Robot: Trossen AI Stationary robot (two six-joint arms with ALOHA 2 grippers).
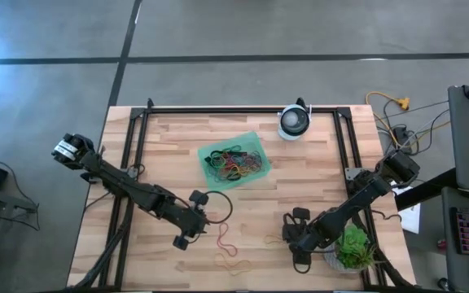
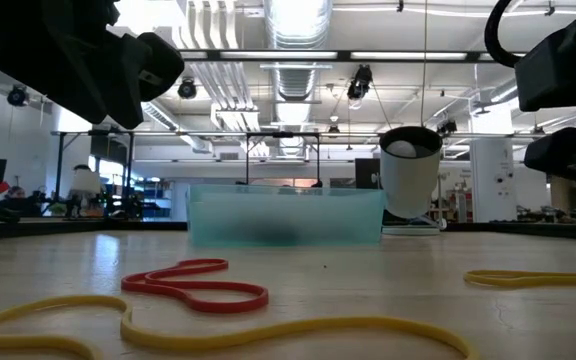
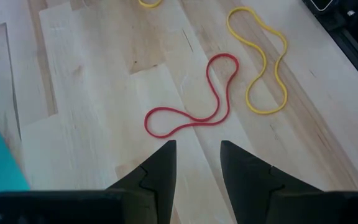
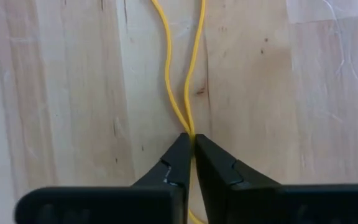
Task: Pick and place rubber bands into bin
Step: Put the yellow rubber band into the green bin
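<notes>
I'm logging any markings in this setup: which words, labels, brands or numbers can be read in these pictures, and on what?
None can be read.
The green bin and the wooden table bear no visible text.
The round white device shows no legible marking.
Any signs in the room behind are too blurred to read.

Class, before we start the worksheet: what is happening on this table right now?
Two robot arms are clearing rubber bands off a wooden table into the green bin, which already holds a pile. The right tool has pinched shut on a yellow band lying on the wood. The left tool is open just short of a red band, with another yellow band beside it.
</notes>
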